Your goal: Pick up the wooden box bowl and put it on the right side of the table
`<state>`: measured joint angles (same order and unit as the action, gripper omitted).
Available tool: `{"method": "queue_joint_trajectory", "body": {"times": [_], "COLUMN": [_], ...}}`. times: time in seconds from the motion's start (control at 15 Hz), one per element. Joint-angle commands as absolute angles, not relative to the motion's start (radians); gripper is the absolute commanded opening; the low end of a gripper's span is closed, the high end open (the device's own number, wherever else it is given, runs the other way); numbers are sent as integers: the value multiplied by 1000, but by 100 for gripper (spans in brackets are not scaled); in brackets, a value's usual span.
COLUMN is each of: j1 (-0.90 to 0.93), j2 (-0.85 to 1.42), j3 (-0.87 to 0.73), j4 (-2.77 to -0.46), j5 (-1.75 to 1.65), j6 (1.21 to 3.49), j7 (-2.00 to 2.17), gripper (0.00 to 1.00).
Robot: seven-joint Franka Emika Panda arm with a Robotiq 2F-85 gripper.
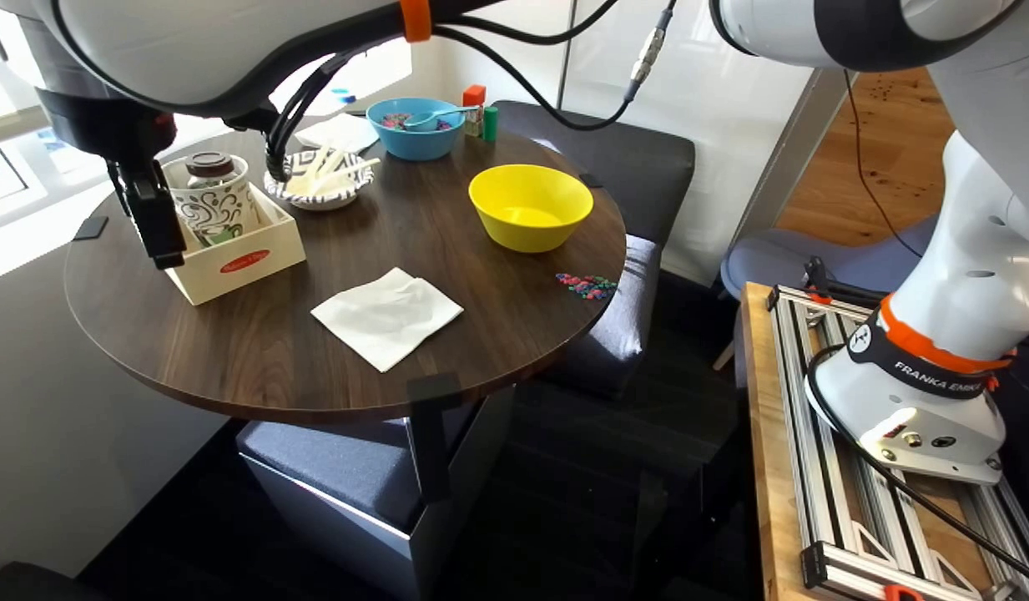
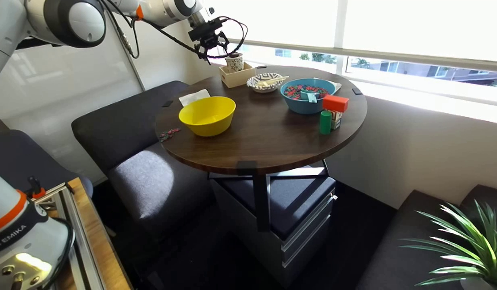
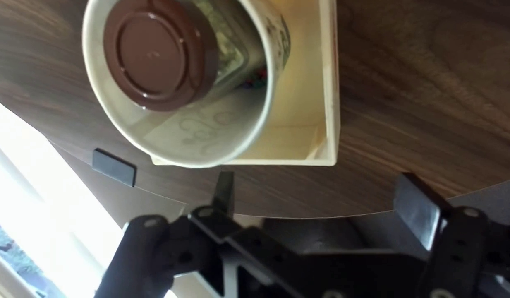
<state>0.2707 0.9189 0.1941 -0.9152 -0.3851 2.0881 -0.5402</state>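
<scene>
The wooden box bowl (image 1: 230, 280) is a pale open-top box on the dark round table (image 1: 422, 242). It also shows in an exterior view (image 2: 238, 79) and fills the upper middle of the wrist view (image 3: 332, 103). A patterned white cup (image 1: 209, 209) stands in it, holding a brown-lidded jar (image 3: 151, 54); the cup hides part of the box. My gripper (image 3: 314, 194) is open with its fingers wide apart and nothing between them. It is above the table beside the box, apart from its near wall in the wrist view. In an exterior view one finger overlaps the box's end.
A patterned bowl (image 1: 318, 199) with wooden utensils stands near the box. A white napkin (image 1: 387, 317), a yellow bowl (image 1: 531, 204) and loose coloured pieces (image 1: 587, 286) lie on the table. A blue bowl (image 2: 298, 105), a red-topped box (image 2: 335, 104) and a green cylinder (image 2: 325, 123) stand elsewhere.
</scene>
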Motion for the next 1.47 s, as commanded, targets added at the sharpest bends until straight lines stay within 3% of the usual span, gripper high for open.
{"method": "queue_joint_trajectory", "body": {"times": [0.0, 1.4], "j1": [286, 258], "j2": [953, 933], "j3": [193, 186], "j4": [-898, -940], "j5": [-395, -367], "j6": [2081, 2022], "j7": [-562, -464], "gripper": [100, 100]}}
